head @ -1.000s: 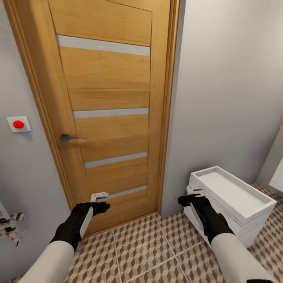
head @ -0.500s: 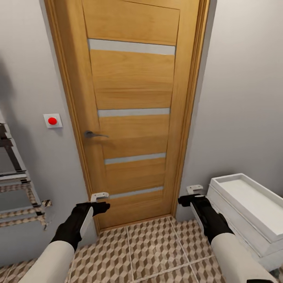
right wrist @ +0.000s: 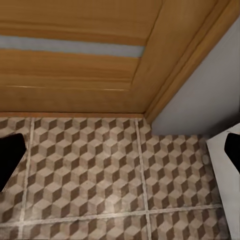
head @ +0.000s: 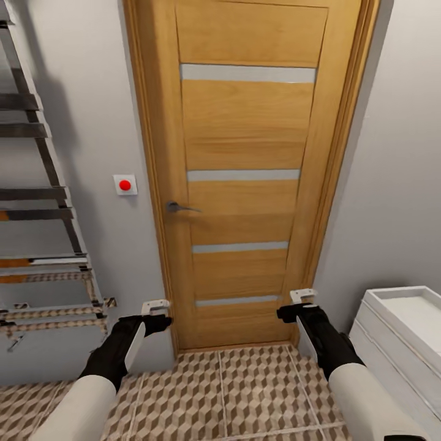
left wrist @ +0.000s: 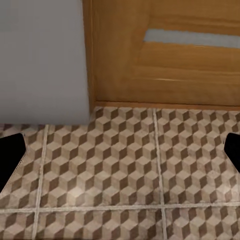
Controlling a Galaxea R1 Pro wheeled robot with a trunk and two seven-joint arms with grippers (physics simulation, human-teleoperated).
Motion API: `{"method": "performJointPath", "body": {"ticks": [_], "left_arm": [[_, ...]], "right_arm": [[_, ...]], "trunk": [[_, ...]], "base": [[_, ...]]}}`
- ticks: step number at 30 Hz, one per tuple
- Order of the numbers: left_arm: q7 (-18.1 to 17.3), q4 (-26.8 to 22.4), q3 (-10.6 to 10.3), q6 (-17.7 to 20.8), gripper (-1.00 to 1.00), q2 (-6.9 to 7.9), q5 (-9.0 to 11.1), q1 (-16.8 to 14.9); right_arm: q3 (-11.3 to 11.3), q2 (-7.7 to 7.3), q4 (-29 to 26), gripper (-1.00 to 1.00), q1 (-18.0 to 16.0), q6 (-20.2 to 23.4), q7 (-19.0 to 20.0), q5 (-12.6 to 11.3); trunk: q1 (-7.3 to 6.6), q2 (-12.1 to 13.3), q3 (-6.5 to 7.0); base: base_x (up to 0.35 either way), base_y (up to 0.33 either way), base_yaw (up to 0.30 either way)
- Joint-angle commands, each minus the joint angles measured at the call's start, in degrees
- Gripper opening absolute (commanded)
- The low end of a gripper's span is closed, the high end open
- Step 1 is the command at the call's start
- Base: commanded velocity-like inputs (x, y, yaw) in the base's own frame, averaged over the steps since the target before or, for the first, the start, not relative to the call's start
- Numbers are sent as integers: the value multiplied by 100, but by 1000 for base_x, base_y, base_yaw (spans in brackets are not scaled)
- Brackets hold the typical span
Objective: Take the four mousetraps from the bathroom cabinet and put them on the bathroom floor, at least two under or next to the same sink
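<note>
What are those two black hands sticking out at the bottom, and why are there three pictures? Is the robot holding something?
Those black hands are a robot's two grippers, which it uses like fingers. The big picture comes from a camera on the robot's head, looking down over its arms. There you see the left gripper and the right gripper held out in front of a wooden door with a grey handle. Beside the door is a red button on the wall, a metal rack to the left, and a white drawer unit to the right.

The two smaller pictures come from cameras on each wrist, looking down at the floor tiles with their cube pattern. The dark shapes at the edges are fingertips, spread wide apart. So both grippers are open and holding nothing. No mousetraps can be seen here.
</note>
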Motion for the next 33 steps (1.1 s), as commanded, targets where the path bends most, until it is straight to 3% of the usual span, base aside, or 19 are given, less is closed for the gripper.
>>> {"method": "performJointPath", "body": {"ticks": [1, 10, 33], "left_arm": [[1, -5, 17, 24, 100, -8, 3, -5], [-34, -4, 6, 12, 100, -20, 10, -5], [9, -4, -6, 12, 100, -28, -15, -5]], "right_arm": [[-6, 1, -6, 100, -1, 32, 8, 35], [-5, 4, 22, 100, -1, 29, 8, 34], [-5, 5, 26, 100, -1, 28, 8, 34]], "trunk": [[0, -4, -7], [0, -4, -7], [-505, 919, 406]], "base": [[0, 0, 300], [0, 0, 300], [0, 0, 300]]}}
